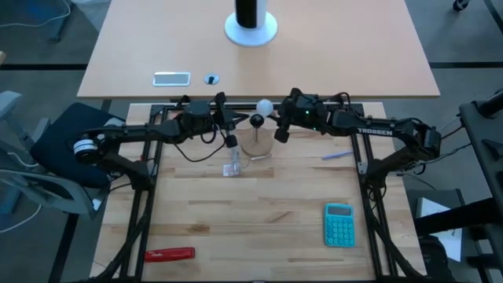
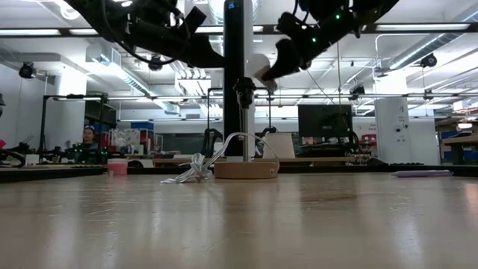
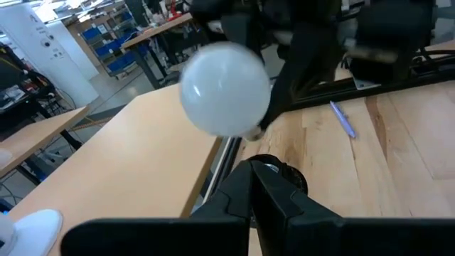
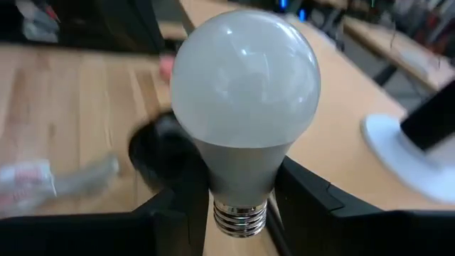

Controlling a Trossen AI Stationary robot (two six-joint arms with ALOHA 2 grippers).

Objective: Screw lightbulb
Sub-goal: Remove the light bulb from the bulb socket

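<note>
From the high view, both arms meet near the far edge of the wooden table (image 1: 259, 220). The right gripper (image 1: 281, 124) has the lightbulb (image 1: 265, 106) pinched by its grey neck, the white globe sticking out toward the far side, just beside and slightly above the black socket (image 1: 257, 120) that stands on the round wooden disc stand (image 1: 257, 147). The left gripper (image 1: 226, 119) sits right next to the socket on the other side, jaws fully closed with nothing visible between them. A clear plastic wrapper (image 1: 231, 168) lies near the stand, a teal calculator (image 1: 339, 223) is on the right side of the table, a red tool (image 1: 170, 254) at the near left, and a pen (image 1: 336, 156) beside the right arm.

Low view: the lightbulb (image 2: 258, 66) hangs in the air in the right gripper (image 2: 278, 63), close to the socket (image 2: 244, 91) on its post, with the stand (image 2: 246, 169) below on the table. The white cord (image 2: 202, 166) trails off the stand.

Left wrist view: the left gripper (image 3: 254, 186) has its 2 fingers pressed together, and the lightbulb (image 3: 225, 87) floats just beyond them, above the socket (image 3: 281, 174).

Right wrist view: the lightbulb (image 4: 244, 99) fills the frame, its grey neck clamped between the right gripper's fingers (image 4: 302, 192), metal thread showing below, the socket (image 4: 158, 146) behind it.
</note>
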